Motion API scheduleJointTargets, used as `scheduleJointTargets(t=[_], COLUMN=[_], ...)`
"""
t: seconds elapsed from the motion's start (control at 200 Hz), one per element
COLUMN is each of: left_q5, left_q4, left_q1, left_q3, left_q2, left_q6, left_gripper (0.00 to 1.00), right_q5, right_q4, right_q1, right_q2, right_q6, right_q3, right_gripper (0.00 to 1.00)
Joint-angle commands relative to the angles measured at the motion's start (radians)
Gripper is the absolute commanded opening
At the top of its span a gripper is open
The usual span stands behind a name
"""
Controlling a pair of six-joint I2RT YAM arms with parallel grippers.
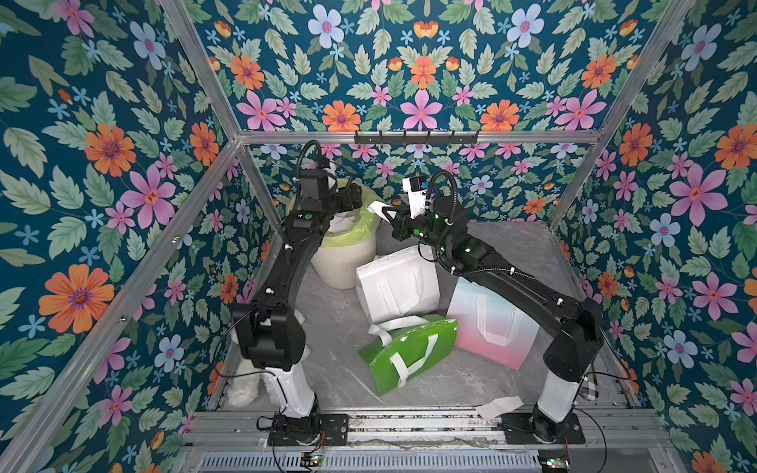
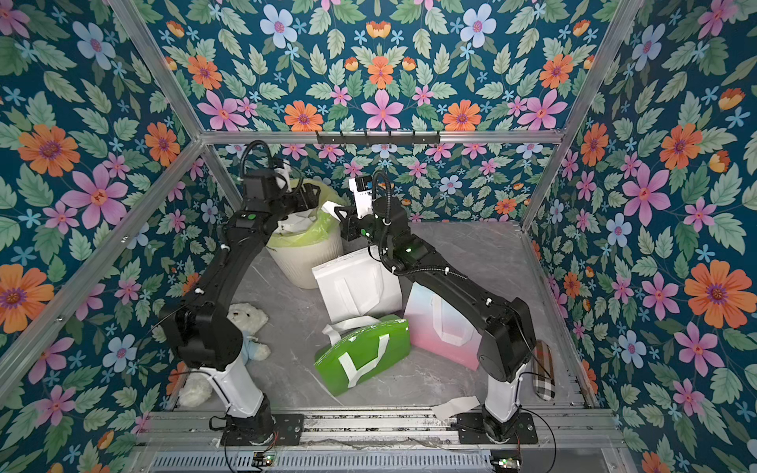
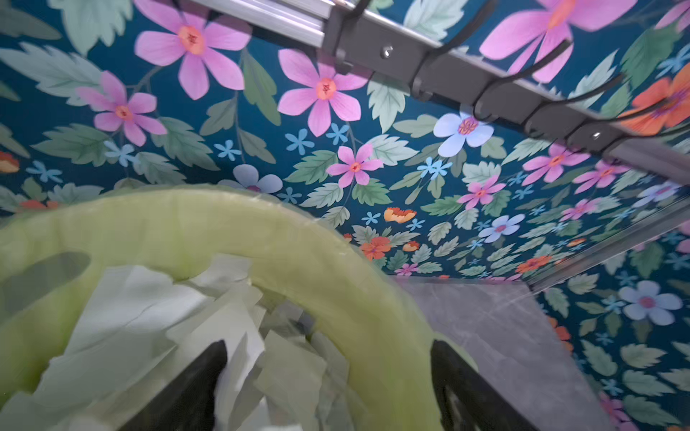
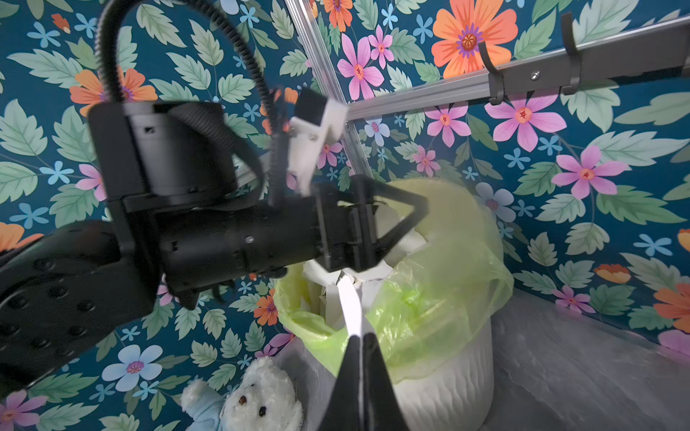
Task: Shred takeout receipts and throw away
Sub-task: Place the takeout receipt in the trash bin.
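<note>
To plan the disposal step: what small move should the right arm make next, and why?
Probably shift the right gripper slightly farther over the bin: it is shut on a white paper strip at the rim, not clearly above the opening.

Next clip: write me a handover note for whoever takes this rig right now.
Left gripper: open, empty, over the bin.
Right gripper: shut on a white receipt strip at the bin's rim.
Done: torn receipt pieces lie in the bin.
To do: drop the held strip in; a white paper piece lies by the right arm's base, probably also to tear and bin.
</note>
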Motion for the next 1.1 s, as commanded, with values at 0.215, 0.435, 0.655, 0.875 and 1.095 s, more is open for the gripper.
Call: scheduleJointTargets(t=[0.215, 0.435, 0.655, 0.875, 1.095], left_q5=[0.187, 0.218, 0.449, 0.553, 0.561], left_q4=[-0.177, 0.047, 0.525, 0.613, 0.584], left_q1=[0.150, 0.138, 0.131, 0.072, 0.024], left_q3=[0.117, -0.105, -0.480, -0.586, -0.606], left_q2=[0.041, -0.092, -0.342, -0.424, -0.417], left_q6=[-0.173, -0.225, -0.485, -0.561, -0.544], left_gripper=[0.80, 0.76, 0.74, 0.79, 0.78], right_q5=[-0.009, -0.005, -0.019, -0.074, -0.080], right_q4=[0.029, 0.022, 0.047, 0.083, 0.096], right_q1=[0.001, 0.001, 0.000, -0.001, 0.001], right_q2=[-0.011, -0.010, 0.000, -0.001, -0.014], right_q6=[0.018, 0.018, 0.077, 0.131, 0.146], right_q3=[-0.001, -0.003, 0.006, 0.003, -0.009], right_gripper=[0.00, 0.00, 0.00, 0.00, 0.00])
